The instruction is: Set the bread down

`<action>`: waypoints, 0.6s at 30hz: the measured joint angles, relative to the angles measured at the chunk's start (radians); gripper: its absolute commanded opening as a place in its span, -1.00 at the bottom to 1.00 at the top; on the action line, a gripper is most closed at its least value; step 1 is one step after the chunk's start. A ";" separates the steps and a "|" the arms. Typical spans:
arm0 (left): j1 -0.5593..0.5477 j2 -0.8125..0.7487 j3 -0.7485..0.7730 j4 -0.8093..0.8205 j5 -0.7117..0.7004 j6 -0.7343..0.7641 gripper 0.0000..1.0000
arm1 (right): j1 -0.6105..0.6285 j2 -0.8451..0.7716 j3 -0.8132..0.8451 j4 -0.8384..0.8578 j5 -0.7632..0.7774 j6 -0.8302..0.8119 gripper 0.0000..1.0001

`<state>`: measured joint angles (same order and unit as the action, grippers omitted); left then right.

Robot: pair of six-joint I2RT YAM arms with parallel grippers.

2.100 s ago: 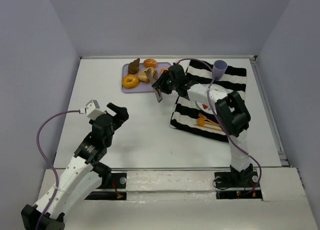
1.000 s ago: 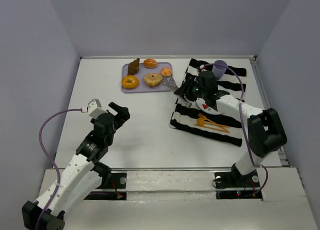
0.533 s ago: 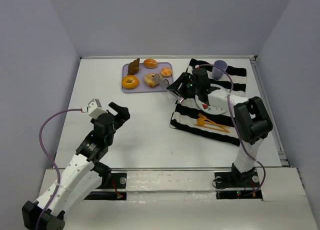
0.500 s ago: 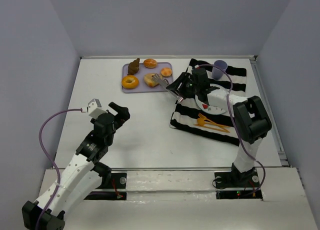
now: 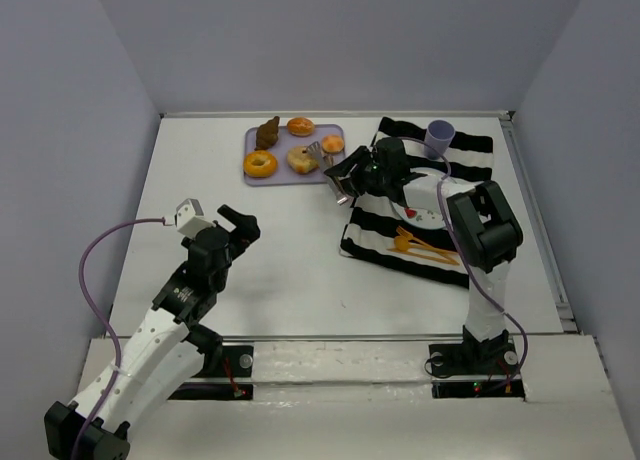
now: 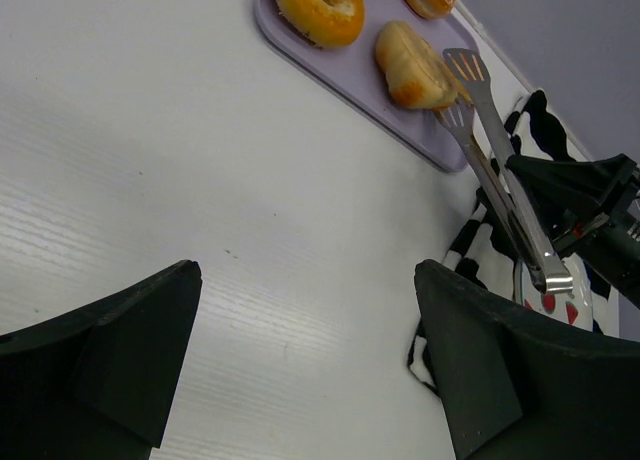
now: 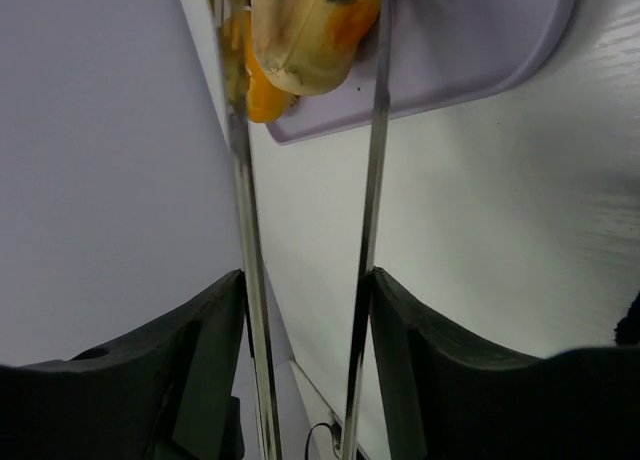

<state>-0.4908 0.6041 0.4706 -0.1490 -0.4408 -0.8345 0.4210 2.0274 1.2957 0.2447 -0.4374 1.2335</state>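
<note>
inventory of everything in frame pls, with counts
tray: 1, lavender, far centre of table
bread: 1, pale tan, on tray, beside the tong tips
ring doughnut: 1, orange, tray's near left
small buns: 2, orange, tray's far edge and right end
brown pastry: 1, tray's far left
tongs: 1, metal
cloth: 1, black-white striped, right of tray
cup: 1, purple, on cloth
plate: 1, white, on cloth
utensils: orange, on cloth, count unclear
left gripper: open, empty
right gripper: shut on tongs

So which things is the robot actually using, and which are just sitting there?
For the job:
bread on the lavender tray
tongs, their tips at the bread's right edge
right end effector, holding the tongs

Just lying about:
ring doughnut
brown pastry
purple cup
orange utensils
left end effector, open and empty
</note>
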 measured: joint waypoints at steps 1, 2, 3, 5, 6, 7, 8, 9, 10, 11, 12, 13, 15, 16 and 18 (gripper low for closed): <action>0.000 0.000 0.000 0.001 0.000 0.000 0.98 | 0.000 0.010 0.003 0.019 -0.009 0.018 -0.01; 0.000 0.000 0.000 0.002 0.000 0.000 0.98 | 0.000 0.014 0.003 0.024 -0.013 0.024 -0.03; 0.000 0.000 0.000 0.003 0.000 0.000 0.98 | 0.000 0.026 0.004 0.042 -0.024 0.040 -0.05; 0.000 0.000 -0.001 0.003 0.000 0.000 0.98 | 0.000 0.043 0.008 0.062 -0.043 0.058 -0.09; 0.000 0.000 -0.001 0.003 0.000 0.000 0.98 | 0.000 0.051 0.013 0.064 -0.053 0.065 -0.13; 0.000 0.000 -0.002 0.003 0.000 0.000 0.98 | 0.000 0.056 0.014 0.066 -0.060 0.066 -0.16; 0.000 0.000 -0.003 0.004 0.000 0.000 0.98 | 0.000 0.058 0.016 0.070 -0.069 0.071 -0.27; 0.000 0.000 -0.003 0.004 0.000 0.000 0.98 | 0.000 0.059 0.017 0.072 -0.075 0.074 -0.35; 0.000 0.000 -0.004 0.003 0.000 0.000 0.98 | 0.000 0.059 0.018 0.075 -0.080 0.075 -0.57; 0.000 0.000 -0.004 0.003 0.000 0.000 0.98 | 0.000 0.059 0.020 0.080 -0.085 0.079 -0.64; 0.000 0.000 -0.004 0.003 0.000 0.000 0.98 | 0.000 0.059 0.021 0.084 -0.088 0.082 -0.71; 0.000 0.000 -0.004 0.004 0.000 0.000 0.98 | 0.000 0.059 0.022 0.092 -0.094 0.085 -0.84; 0.000 0.000 -0.004 0.003 0.000 0.000 0.98 | 0.000 0.059 0.022 0.112 -0.103 0.089 -0.86; 0.000 0.000 -0.004 0.003 0.000 0.000 0.98 | 0.000 0.059 0.023 0.118 -0.109 0.090 -0.86; 0.000 0.000 -0.004 0.003 0.000 0.000 0.98 | 0.000 0.058 0.023 0.128 -0.114 0.090 -0.86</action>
<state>-0.4908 0.6037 0.4664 -0.1455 -0.4408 -0.8345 0.4210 2.0857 1.3182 0.3729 -0.5514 1.3231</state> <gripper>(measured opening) 0.990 0.205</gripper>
